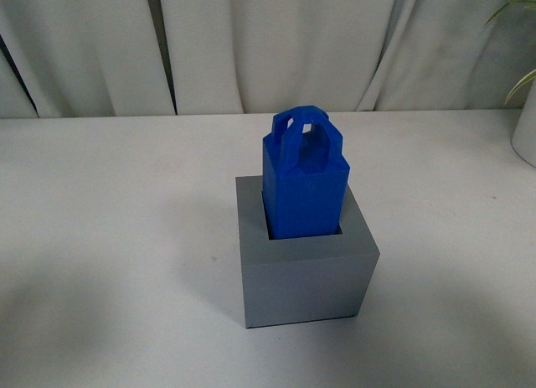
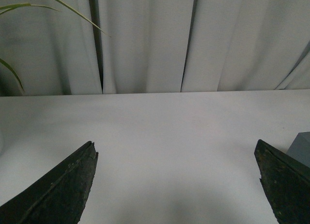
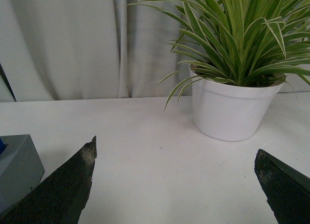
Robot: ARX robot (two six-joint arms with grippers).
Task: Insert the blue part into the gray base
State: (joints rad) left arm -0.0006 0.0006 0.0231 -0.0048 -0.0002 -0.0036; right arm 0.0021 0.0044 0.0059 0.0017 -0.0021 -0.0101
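Observation:
The blue part stands upright in the square recess of the gray base, in the middle of the white table in the front view. Its crossed loop handles stick up above the base. Neither arm shows in the front view. My left gripper is open and empty over bare table; a corner of the gray base shows beside one finger. My right gripper is open and empty; the gray base with a sliver of blue shows at the frame's edge.
A white pot with a striped green plant stands on the table beyond my right gripper; its edge shows at the front view's right side. Pale curtains hang behind the table. Plant leaves reach into the left wrist view.

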